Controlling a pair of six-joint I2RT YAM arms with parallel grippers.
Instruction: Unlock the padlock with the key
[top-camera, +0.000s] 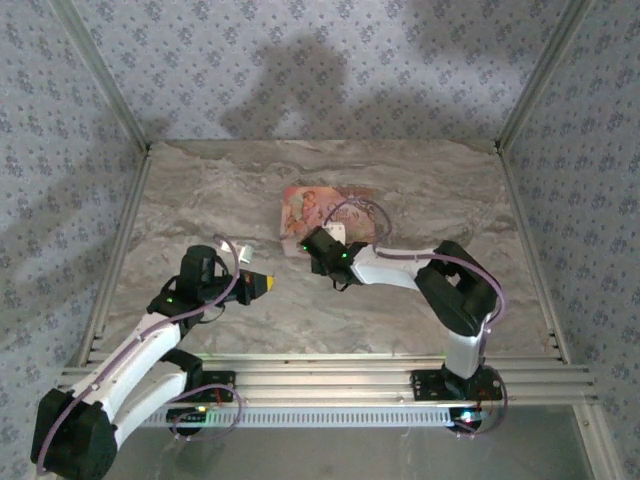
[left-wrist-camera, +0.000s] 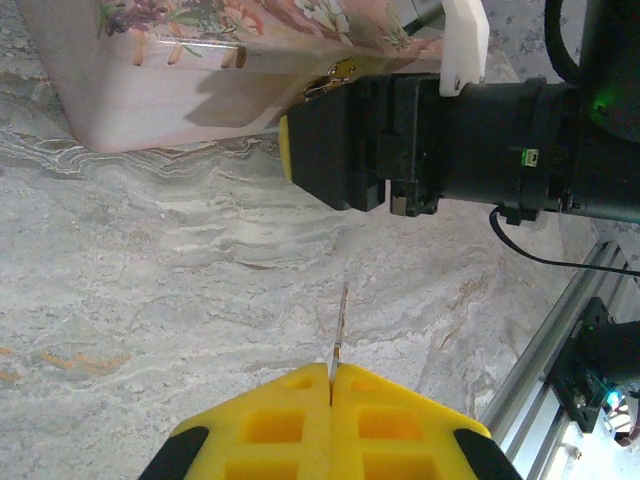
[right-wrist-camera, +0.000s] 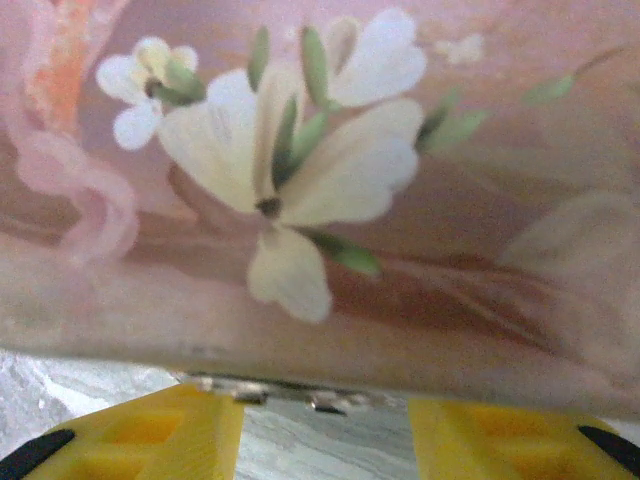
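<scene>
My left gripper (left-wrist-camera: 331, 372) is shut on the key (left-wrist-camera: 341, 320), whose thin metal blade sticks out past the yellow fingertips above the marble table. In the top view the left gripper (top-camera: 268, 283) hovers a little left of and nearer than the pink floral box (top-camera: 325, 210). My right gripper (top-camera: 303, 247) is at the box's near side. Its yellow fingers (right-wrist-camera: 200, 430) stand apart just under the lid edge, open, with small metal fittings (right-wrist-camera: 330, 403) between and above them. A gold clasp (left-wrist-camera: 335, 72) shows on the box front beside the right gripper (left-wrist-camera: 300, 150). The padlock is hidden.
The marble table (top-camera: 200, 200) is walled by patterned panels on three sides. An aluminium rail (top-camera: 330, 375) runs along the near edge with both arm bases on it. Bare table lies between the key tip and the box (left-wrist-camera: 200, 80).
</scene>
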